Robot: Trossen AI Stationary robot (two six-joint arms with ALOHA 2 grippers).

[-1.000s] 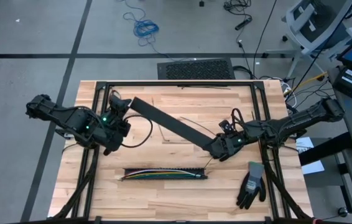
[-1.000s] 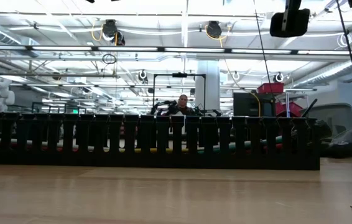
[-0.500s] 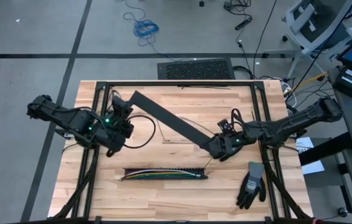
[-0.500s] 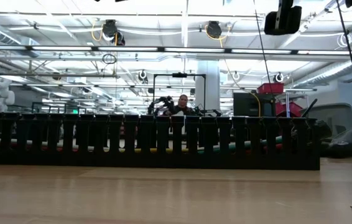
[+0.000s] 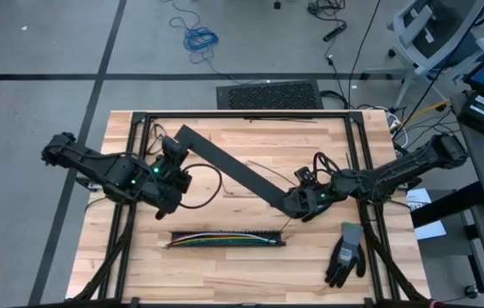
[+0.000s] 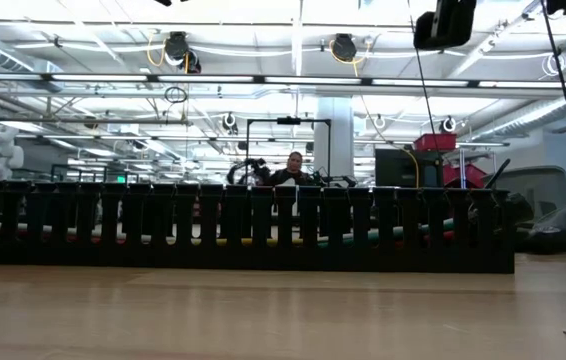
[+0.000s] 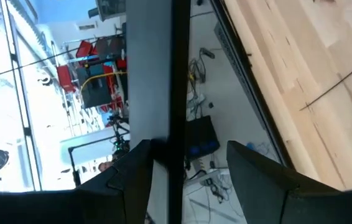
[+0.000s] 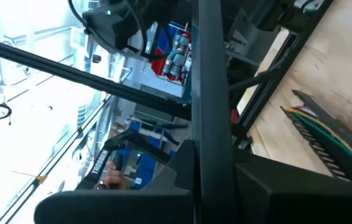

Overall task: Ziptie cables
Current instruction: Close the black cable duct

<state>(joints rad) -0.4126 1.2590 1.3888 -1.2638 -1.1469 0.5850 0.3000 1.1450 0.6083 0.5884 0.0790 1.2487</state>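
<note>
A long flat black strip (image 5: 235, 167) runs slantwise above the table, from its far-left end (image 5: 182, 133) to my right gripper (image 5: 297, 204), which is shut on it. My left gripper (image 5: 174, 147) is open at the strip's left end, one finger on either side of the strip (image 7: 157, 93). The cables (image 5: 223, 240), thin multicoloured wires, lie inside a black slotted duct (image 5: 225, 237) near the table's near edge. In the low view the duct's slotted wall (image 6: 233, 225) fills the middle and colours show through its slots. My left gripper has the strip close against one finger (image 7: 132, 171), while the other finger (image 7: 250, 168) stands well apart. Whether the near finger touches the strip, I cannot tell. My right gripper pinches the strip's right end (image 8: 212, 134) between its two fingers (image 8: 185, 162). The strip is held clear of the table and runs away from the gripper toward the table's far left.
A grey-and-black glove (image 5: 345, 253) lies at the near right. Thin dark strands lie on the wood near the far edge (image 5: 276, 120) and at mid-table (image 5: 263, 165). A black metal frame (image 5: 242, 113) borders the table. A person sits in the room beyond (image 6: 293, 165).
My left gripper has moved toward the table's right, closing in on the strip's left end. My right gripper has shifted slightly toward the left, and the strip has moved with it.
</note>
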